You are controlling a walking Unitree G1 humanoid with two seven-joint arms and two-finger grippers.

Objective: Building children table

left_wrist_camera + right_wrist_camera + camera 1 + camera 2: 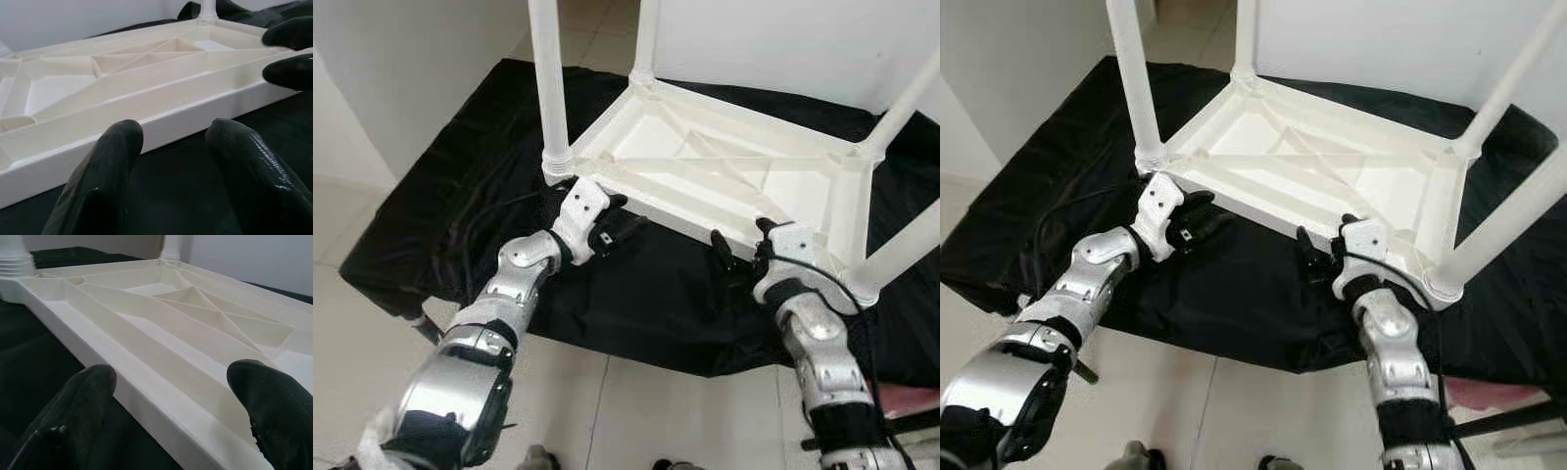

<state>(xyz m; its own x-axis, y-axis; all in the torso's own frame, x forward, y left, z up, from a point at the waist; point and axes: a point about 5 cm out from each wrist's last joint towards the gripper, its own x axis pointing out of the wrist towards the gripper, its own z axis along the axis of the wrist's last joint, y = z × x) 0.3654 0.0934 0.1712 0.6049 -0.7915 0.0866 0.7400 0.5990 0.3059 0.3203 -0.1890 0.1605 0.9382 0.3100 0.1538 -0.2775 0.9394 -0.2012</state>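
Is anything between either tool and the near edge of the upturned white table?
Nothing visible. Left tool and right tool both sit open at the near rim of the upside-down white plastic table, with bare black cloth beneath.

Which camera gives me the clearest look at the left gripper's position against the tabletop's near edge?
The left eye view: the left gripper sits at the upside-down tabletop rim, near the corner leg. The left wrist view shows open fingers facing the rim; the right wrist view shows ribs.

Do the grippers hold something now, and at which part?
Nothing is held. Both the left gripper and right gripper are open at the near rim of the upturned table.
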